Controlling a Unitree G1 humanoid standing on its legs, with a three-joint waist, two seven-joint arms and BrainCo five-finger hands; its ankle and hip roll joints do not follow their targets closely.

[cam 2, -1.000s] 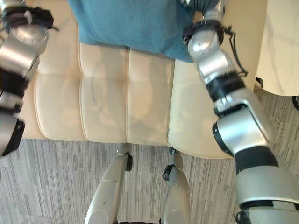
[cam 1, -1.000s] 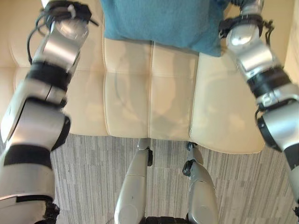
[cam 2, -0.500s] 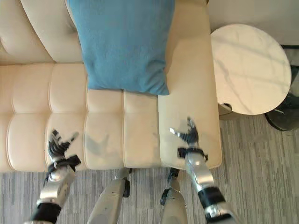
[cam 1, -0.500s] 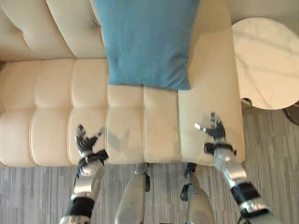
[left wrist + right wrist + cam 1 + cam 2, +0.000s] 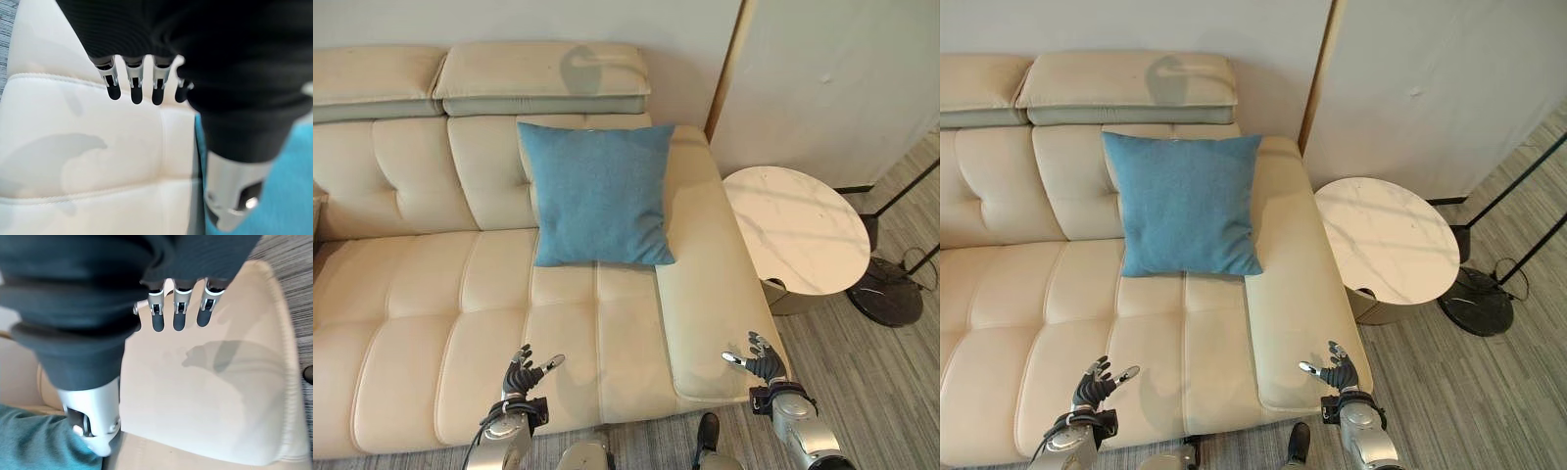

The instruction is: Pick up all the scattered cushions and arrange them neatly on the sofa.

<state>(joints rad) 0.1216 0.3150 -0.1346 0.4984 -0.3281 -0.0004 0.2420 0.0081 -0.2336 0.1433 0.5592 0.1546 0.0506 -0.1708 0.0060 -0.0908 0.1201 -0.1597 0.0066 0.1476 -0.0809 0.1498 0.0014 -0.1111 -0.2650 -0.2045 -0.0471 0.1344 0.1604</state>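
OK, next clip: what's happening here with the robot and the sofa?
A humanoid robot stands in front of a cream sofa, tidying cushions. One blue cushion stands propped against the backrest. Both hands are empty with relaxed fingers: the left hand hangs over the seat's front part, the right hand over the front corner of the wide armrest. A round marble side table stands right of the sofa, beside a dark lamp base on the floor.

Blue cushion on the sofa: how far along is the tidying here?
Done: the square blue fabric cushion stands propped against the cream leather sofa backrest. In hand: nothing; the left hand hovers open over the seat's front part, the right hand over the armrest's front corner. Left: the edge of another, greyish cushion visible.
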